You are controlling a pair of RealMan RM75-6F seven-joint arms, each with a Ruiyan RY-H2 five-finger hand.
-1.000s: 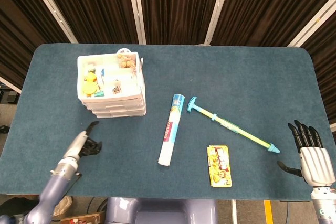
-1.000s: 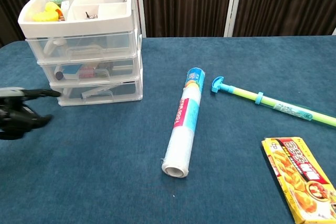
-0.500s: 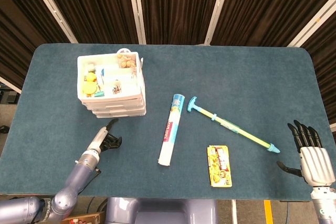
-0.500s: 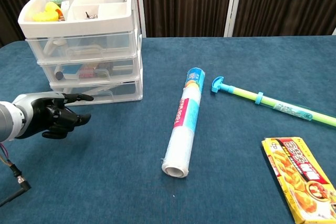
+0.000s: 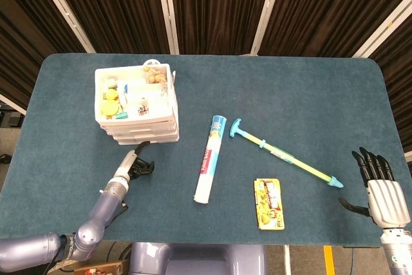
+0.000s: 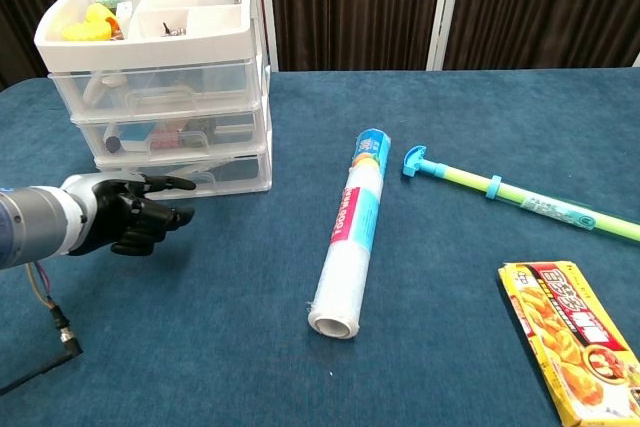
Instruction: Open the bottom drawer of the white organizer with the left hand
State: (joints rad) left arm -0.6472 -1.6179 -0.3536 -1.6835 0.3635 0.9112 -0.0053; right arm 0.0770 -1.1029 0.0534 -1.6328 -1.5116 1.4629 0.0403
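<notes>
One left hand | at bottom drawer front | drawer closed

Lots of colours on my blue table

I see a dark blue table, a white organizer with see-through drawers, and a yellow duck on top. My left hand is black with a silver wrist. The roll is white and blue, the stick green and blue, the box yellow.
</notes>
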